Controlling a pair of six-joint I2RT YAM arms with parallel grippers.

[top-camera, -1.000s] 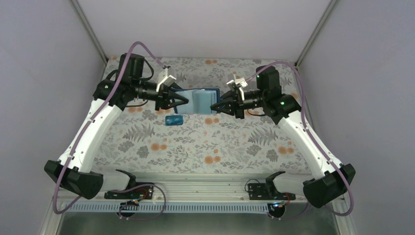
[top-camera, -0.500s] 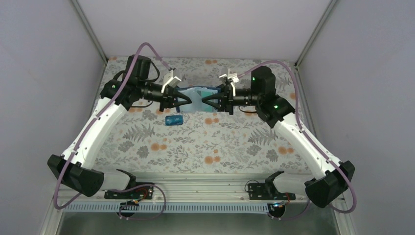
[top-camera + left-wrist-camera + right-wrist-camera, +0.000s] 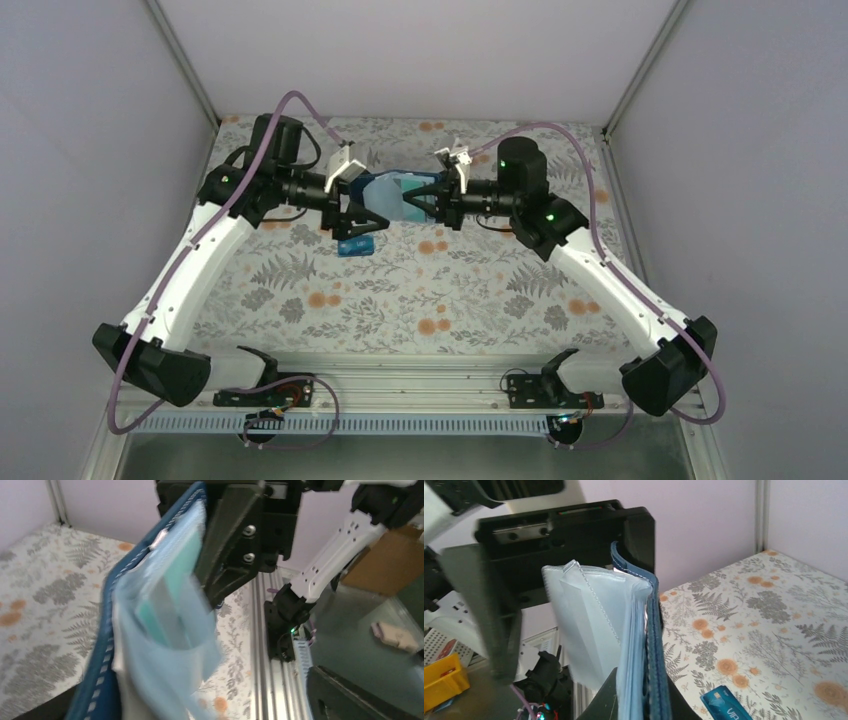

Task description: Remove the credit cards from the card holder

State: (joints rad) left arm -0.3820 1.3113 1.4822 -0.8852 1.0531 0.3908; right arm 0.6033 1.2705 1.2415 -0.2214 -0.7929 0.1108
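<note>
Now the right hand (image 3: 420, 197) clamps the card holder (image 3: 392, 190) clear of the worktop (image 3: 480, 290), between the spread fingers of the left hand (image 3: 368, 212), which should close on the holder itself.

Plain lilac-grey walls (image 3: 60, 150) on three sides, silver metal corner posts (image 3: 183, 62) at the back. Cloth-covered counter (image 3: 420, 290), white with grey fern and orange flower print. Ribbed aluminium rail (image 3: 420, 380) along the near edge; light soft, even.
</note>
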